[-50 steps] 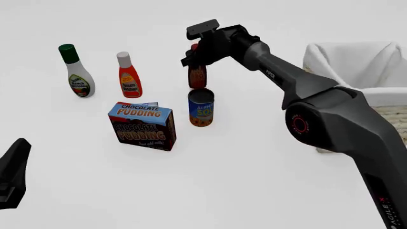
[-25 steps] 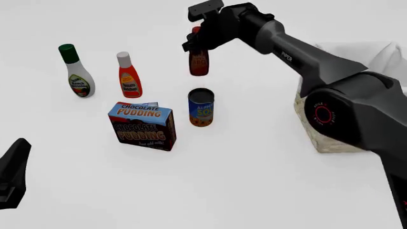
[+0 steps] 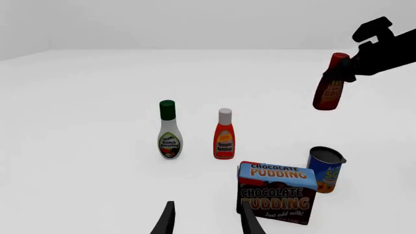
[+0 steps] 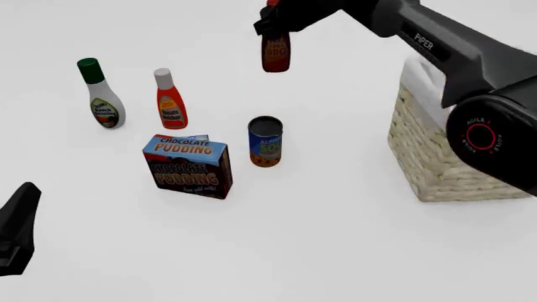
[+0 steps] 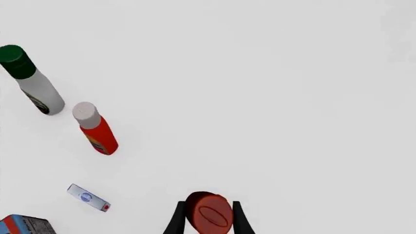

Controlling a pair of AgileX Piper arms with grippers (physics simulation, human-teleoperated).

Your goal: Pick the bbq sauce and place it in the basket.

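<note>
The right jaws (image 5: 206,222) are closed on the neck of the bbq sauce (image 4: 275,53), which hangs below them, high over the tabletop (image 4: 336,239). In the front view its cap is cut off by the picture edge. The basket (image 4: 436,157) stands apart to the right, partly hidden behind the arm. The left jaws (image 3: 204,219) are open and hold nothing; only the tips show.
</note>
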